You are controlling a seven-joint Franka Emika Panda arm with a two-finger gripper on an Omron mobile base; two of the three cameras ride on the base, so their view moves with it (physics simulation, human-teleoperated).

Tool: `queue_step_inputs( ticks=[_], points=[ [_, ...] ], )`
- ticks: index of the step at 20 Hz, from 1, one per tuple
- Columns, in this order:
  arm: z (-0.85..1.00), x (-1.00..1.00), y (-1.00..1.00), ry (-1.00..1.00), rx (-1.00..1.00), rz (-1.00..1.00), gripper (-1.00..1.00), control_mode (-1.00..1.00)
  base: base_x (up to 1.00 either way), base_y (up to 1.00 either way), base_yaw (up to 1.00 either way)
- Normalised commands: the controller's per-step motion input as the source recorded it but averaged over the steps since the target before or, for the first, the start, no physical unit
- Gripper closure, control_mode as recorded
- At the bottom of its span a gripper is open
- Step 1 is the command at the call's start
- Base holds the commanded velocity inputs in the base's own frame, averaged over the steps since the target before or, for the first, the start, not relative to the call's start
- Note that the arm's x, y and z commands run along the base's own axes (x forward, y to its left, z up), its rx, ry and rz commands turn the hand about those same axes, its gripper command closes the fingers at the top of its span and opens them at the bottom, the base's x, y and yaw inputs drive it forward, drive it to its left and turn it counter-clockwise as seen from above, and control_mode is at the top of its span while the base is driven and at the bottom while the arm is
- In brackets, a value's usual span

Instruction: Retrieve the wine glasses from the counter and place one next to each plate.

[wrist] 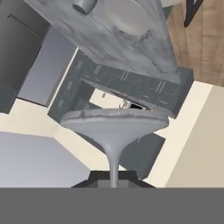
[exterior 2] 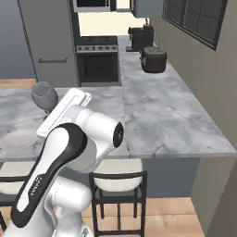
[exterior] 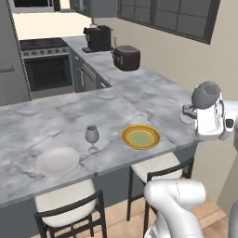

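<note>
Left base view: on the marble counter [exterior: 116, 104] a white plate [exterior: 57, 161], a grey-tinted stemmed wine glass [exterior: 92, 138] and a yellow-rimmed plate [exterior: 141, 137] are seen, while a second round-bowled glass [exterior: 206, 95] is clamped by the closed gripper [exterior: 204, 116].

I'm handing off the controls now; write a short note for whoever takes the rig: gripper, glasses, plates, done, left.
Gripper: shut on the stem of the second wine glass, carried in the air off the counter's right end.
First wine glass: upright on the counter, between the white plate and the yellow-rimmed plate, nearer the white one.
Done: one glass placed, one picked up.
Left: set the held glass down next to the yellow-rimmed plate.
</note>
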Motion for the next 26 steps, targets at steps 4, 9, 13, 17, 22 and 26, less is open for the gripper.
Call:
queue_step_inputs(
  ticks=[4,9,13,17,22,26],
  points=[
    [0.00,0.00,0.00,0.00,0.00,0.00,1.00,1.00,0.92,-0.52,0.30],
    [0.00,0.00,0.00,0.00,0.00,0.00,1.00,1.00,0.50,-0.78,0.57],
    [0.00,0.00,0.00,0.00,0.00,0.00,1.00,1.00,0.38,-0.45,0.41],
    [0.00,0.00,0.00,0.00,0.00,0.00,1.00,1.00,0.26,-0.45,0.03],
    [0.00,0.00,0.00,0.00,0.00,0.00,1.00,1.00,0.44,-0.24,-0.22],
    [0.00,0.00,0.00,0.00,0.00,0.00,1.00,1.00,0.25,-0.23,-0.38]
  ],
)
